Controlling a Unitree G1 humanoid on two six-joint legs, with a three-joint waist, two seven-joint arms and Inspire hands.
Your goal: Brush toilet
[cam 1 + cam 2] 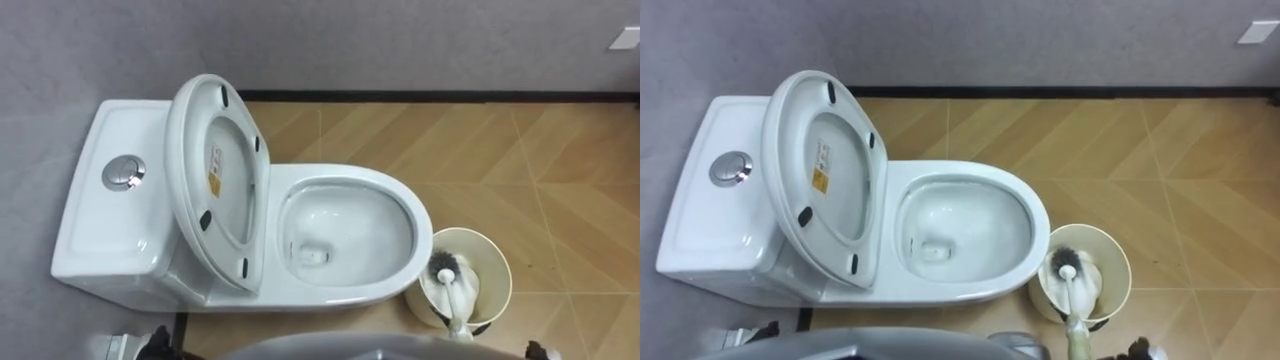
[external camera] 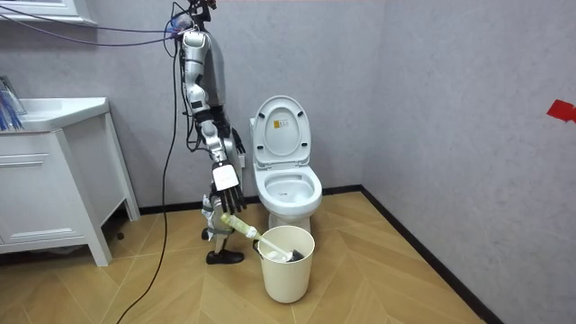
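Currently, white long-handled toilet brush (image 1: pixel 455 295) stands head-down in cream round plastic bucket (image 1: pixel 490 250), just beside white ceramic toilet (image 1: pixel 350 172). Oval seat and lid (image 1: pixel 215 170) stand raised, bowl open. Right hand (image 2: pixel 225 180) hangs by handle's upper end, fingers downward; cannot tell whether it grips. Advise: firm hold high on handle, lift head clear of bucket rim, carry low across to bowl, avoid drips on wood-pattern floor (image 1: pixel 560 170).

Even, bright room light — soft shadows, mild sheen on toilet (image 1: pixel 340 172).
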